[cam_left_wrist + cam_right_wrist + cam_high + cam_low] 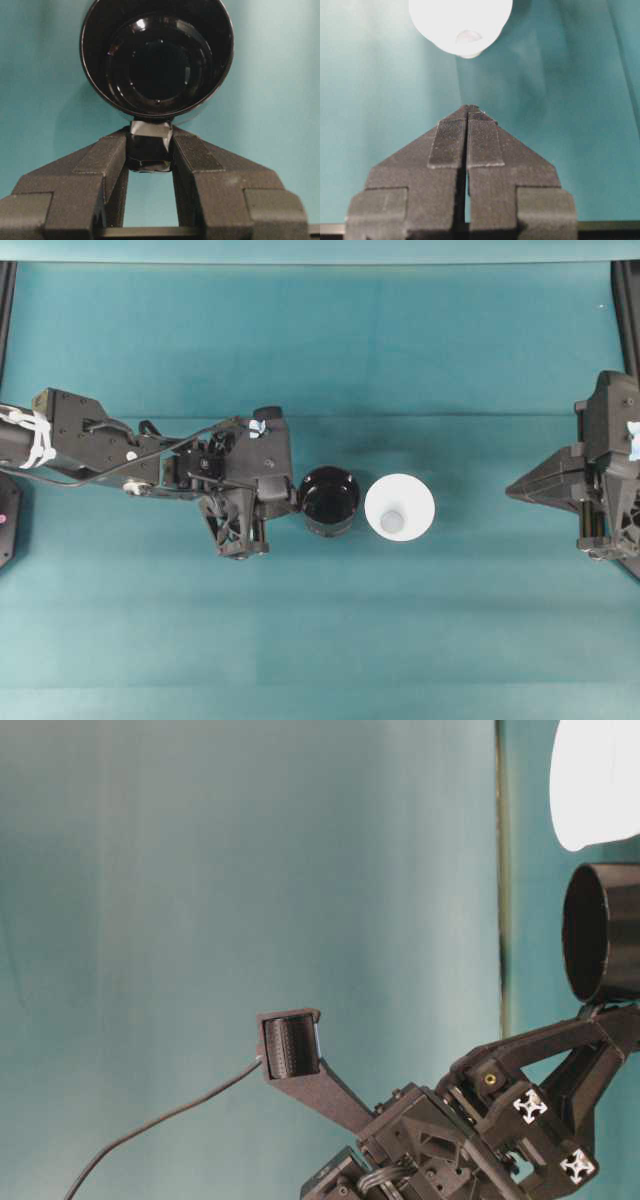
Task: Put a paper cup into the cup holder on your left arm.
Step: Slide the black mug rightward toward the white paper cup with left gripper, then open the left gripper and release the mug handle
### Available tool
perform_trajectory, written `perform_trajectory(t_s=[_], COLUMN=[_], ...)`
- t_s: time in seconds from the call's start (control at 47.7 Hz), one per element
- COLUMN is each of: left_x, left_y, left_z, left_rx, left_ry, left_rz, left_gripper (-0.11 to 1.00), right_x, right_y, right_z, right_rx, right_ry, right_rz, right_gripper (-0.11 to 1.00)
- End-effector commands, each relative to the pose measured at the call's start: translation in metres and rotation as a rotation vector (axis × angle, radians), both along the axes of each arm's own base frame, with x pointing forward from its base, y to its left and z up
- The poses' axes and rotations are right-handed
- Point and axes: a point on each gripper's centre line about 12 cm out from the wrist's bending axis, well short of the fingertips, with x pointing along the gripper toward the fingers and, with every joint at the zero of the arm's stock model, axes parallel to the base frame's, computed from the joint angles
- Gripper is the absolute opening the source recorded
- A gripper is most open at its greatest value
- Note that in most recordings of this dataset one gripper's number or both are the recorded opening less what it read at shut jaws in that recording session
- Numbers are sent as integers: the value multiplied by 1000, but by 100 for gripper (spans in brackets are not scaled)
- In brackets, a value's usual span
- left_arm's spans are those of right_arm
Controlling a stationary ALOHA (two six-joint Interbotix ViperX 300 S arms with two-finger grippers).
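The glossy black cup holder (330,500) hangs just off my left gripper (293,502), its mouth facing up. In the left wrist view the fingers (107,155) are shut on the taped black knob (149,150) below the cup holder (157,60), which is empty inside. The white paper cup (400,507) stands upright on the table right beside the cup holder, on its right. My right gripper (512,490) is at the far right, shut and empty, pointing at the paper cup (460,22) from a distance. At table level the cup holder (605,932) and paper cup (597,780) show at the right edge.
The teal table cloth (320,640) covers the whole surface. Black frame rails run along the left edge (6,310) and right edge (628,300). A black wrist camera on its stalk (290,1045) with a cable juts out at table level.
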Motion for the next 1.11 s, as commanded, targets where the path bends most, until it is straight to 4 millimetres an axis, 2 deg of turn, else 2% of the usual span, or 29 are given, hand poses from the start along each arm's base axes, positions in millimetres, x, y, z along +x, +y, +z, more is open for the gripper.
perform_trajectory(t_s=[0.0, 0.063, 0.105, 0.251, 0.335, 0.608, 0.775, 1.089], left_x=[2, 2, 2, 2, 2, 1, -2, -31], left_y=[-1, -2, -2, -2, -2, -2, -2, -3], left_z=[4, 4, 5, 6, 6, 7, 21, 48], left_rx=[0, 0, 1, 2, 2, 3, 7, 6], left_ry=[-14, -14, -15, -17, -17, -20, -30, 3], left_rz=[-2, -4, -5, -6, -6, -7, -9, -8], left_gripper=[30, 30, 34, 71, 85, 86, 87, 89], right_x=[4, 4, 4, 4, 4, 3, -4, 4], right_y=[-1, -1, -1, -1, -1, 0, 0, -1], right_z=[7, 7, 7, 7, 7, 6, 1, 9], right_rx=[-1, -1, -1, -1, -1, 3, 7, -10], right_ry=[-21, -20, -20, -21, -21, -9, 70, 88], right_rz=[-2, -2, -2, -2, -2, -4, -3, 2], right_gripper=[-3, -3, -3, -3, -3, -3, -2, 4])
